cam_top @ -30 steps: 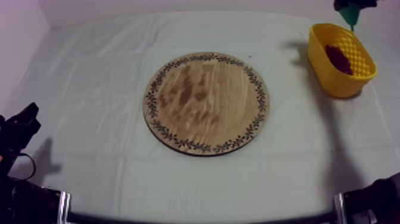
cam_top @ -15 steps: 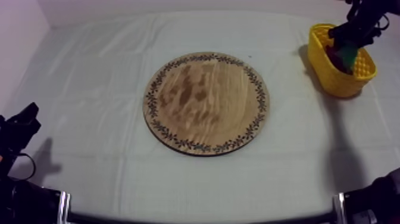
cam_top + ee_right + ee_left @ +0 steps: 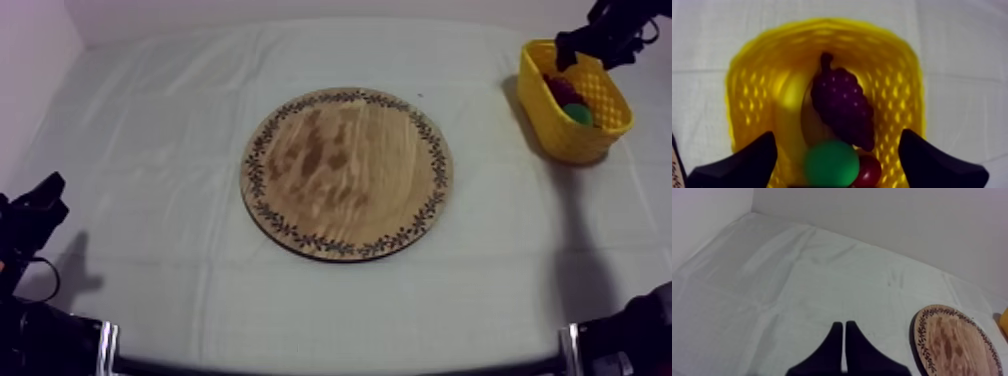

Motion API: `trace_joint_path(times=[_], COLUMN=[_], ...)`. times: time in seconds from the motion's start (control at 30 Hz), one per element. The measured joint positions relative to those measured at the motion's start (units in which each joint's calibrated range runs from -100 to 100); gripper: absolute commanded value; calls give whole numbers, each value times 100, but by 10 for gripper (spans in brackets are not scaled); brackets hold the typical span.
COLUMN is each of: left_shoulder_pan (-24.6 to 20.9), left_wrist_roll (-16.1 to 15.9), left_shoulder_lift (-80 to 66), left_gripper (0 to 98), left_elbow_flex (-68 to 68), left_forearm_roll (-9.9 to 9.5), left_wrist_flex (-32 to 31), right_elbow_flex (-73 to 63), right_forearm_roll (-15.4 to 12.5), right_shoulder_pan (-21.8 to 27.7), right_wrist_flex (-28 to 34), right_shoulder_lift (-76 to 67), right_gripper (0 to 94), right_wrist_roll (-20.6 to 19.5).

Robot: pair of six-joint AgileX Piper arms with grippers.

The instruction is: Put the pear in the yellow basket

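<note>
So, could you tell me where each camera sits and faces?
Top: above, slanting down on the round patterned-rim wooden board; left gripper, right gripper.
Left wrist: low over the cloth, facing that board; left gripper shut.
Right wrist: over the yellow basket, looking in; right gripper open.
Shared: top and right wrist show the green pear.

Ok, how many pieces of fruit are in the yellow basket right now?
4, all in the basket: grapes in the middle, a banana beside them, the pear and a small red fruit touching. Others may hide underneath.
</note>
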Motion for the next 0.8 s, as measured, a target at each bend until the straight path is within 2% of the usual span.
trace_joint_path(times=[0.3, 0.47, 0.63, 0.8], left_shoulder_pan=[0, 0, 0, 0], left_wrist_roll=[0, 0, 0, 0], left_shoulder_lift=[0, 0, 0, 0], left_gripper=[1, 1, 1, 1], left_elbow_flex=[0, 0, 0, 0], left_forearm_roll=[0, 0, 0, 0], left_wrist_flex=[0, 0, 0, 0], right_elbow_flex=[1079, 2210, 3211, 4258], right_forearm_roll=[-194, -546, -792, -882], right_shoulder_pan=[128, 89, -105, -281], right_wrist_flex=[-1283, -2127, -2256, -2345], right_shoulder_lift=[-1557, -2765, -4088, -5404], right_gripper=[573, 534, 495, 443], right_wrist_roll=[165, 485, 730, 833])
